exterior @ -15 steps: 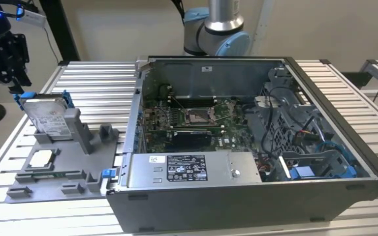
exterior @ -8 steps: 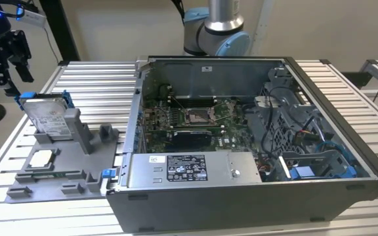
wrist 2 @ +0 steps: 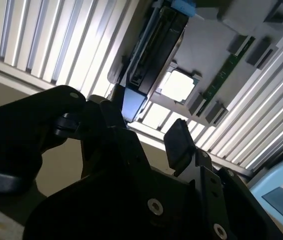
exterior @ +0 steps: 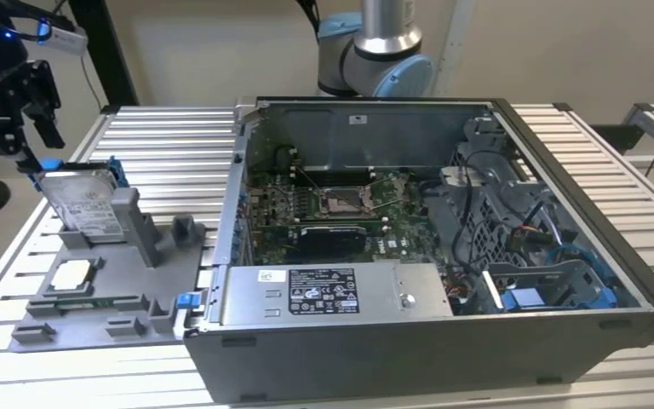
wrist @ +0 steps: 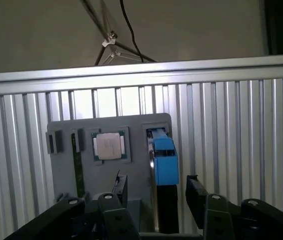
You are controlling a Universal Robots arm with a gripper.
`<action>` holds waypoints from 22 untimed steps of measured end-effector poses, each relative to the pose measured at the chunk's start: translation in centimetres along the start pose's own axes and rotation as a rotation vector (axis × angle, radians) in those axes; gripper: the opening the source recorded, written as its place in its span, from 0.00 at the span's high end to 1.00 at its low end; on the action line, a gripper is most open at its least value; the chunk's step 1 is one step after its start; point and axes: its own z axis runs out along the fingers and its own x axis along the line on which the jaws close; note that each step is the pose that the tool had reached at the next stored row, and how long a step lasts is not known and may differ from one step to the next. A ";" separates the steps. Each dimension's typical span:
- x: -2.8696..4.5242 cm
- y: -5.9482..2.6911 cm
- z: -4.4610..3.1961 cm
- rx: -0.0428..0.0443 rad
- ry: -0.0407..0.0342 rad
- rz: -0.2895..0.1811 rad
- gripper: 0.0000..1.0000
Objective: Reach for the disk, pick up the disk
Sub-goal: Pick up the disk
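The disk point(exterior: 79, 203) stands on edge in a grey holder point(exterior: 111, 294) at the exterior view's left, silver with a white label and a blue bracket along its top. My black gripper point(exterior: 41, 149) hangs just above it, open. In the first wrist view the disk's blue bracket point(wrist: 164, 159) lies in line with the gap between my two fingers point(wrist: 195, 192), and my gripper point(wrist: 157, 192) has nothing in it. In the second wrist view the disk point(wrist 2: 154, 50) is seen edge-on beyond my fingertips point(wrist 2: 179, 142).
A small square chip point(exterior: 74, 273) sits in the same grey holder, also seen in both wrist views point(wrist: 110, 146) point(wrist 2: 180, 85). An open computer case point(exterior: 418, 230) with a labelled grey box point(exterior: 321, 290) stands at the exterior view's right. Everything rests on a slatted metal table point(exterior: 157, 136).
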 end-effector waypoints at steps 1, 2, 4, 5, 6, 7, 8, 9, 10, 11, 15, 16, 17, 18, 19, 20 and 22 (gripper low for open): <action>-0.01 -0.10 0.19 0.0002 0.0001 0.000 0.00; -0.01 -0.19 0.36 0.0002 0.0003 0.000 0.00; -0.03 -0.37 0.74 0.0002 0.0007 0.000 0.00; -0.04 -0.40 0.91 0.0001 0.0008 0.000 0.00; -0.04 -0.40 1.10 0.0001 0.0008 -0.001 0.00; -0.04 -0.41 1.27 0.0001 0.0008 -0.003 0.00; -0.04 -0.41 1.46 0.0003 0.0007 -0.005 0.00; -0.05 -0.41 1.64 0.0002 0.0008 -0.008 0.00; -0.09 -0.41 1.82 0.0001 0.0008 -0.010 0.00; -0.14 -0.39 2.00 0.0001 0.0009 -0.013 0.00; -0.30 -0.30 2.73 0.0003 0.0008 -0.020 0.00; -0.32 -0.28 2.91 0.0003 0.0008 -0.021 0.00; -0.34 -0.26 3.09 0.0004 0.0008 -0.023 0.00; -0.36 -0.25 3.27 0.0004 0.0008 -0.024 0.00; -0.38 -0.22 3.45 0.0003 0.0008 -0.026 0.00; -0.40 -0.21 3.63 0.0005 0.0008 -0.027 0.00; -0.44 -0.17 4.00 0.0006 0.0008 -0.029 0.00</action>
